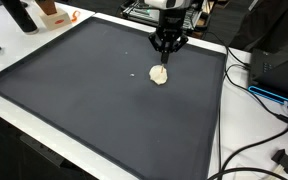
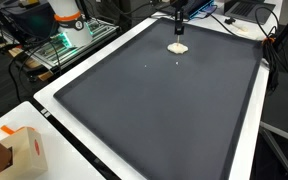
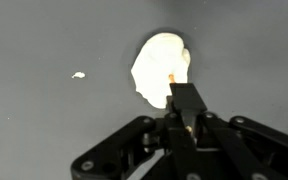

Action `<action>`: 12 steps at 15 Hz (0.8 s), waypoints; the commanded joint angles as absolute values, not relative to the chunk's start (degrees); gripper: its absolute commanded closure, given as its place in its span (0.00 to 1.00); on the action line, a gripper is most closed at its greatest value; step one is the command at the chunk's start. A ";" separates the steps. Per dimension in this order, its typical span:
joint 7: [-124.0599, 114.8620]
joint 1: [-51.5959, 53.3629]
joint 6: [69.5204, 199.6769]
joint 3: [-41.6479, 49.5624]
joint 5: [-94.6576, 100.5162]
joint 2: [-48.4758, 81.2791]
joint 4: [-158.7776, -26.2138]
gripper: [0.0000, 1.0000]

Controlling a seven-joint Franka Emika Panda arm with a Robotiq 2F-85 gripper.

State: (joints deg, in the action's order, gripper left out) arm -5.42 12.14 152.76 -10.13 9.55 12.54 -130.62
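The gripper [image 1: 166,59], fingers together, hangs just above the pale lump [image 1: 160,74] on the dark mat [image 1: 84,90]; pressing down could squash or drag it.

Even, bright overhead light, soft shadows; wrist view dimmer, slightly blurred up close.

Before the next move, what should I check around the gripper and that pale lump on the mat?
1. Gripper lined up over the pale lump: ok.
2. Jaws open for a grasp: not ok, they look shut.
3. Fingertips touching the lump: no.
4. Small crumb apart from the lump: ok.
5. Lump well inside the dark mat: ok.
6. Cables off the mat: ok.
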 commanded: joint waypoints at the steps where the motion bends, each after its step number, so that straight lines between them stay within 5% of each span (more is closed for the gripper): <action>1: -5.47 13.09 150.29 -9.87 10.01 9.74 -131.32 0.97; 12: -7.08 14.24 146.71 -10.97 12.11 3.03 -132.22 0.97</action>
State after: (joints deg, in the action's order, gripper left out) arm -5.57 13.80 148.85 -10.56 10.82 5.97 -130.62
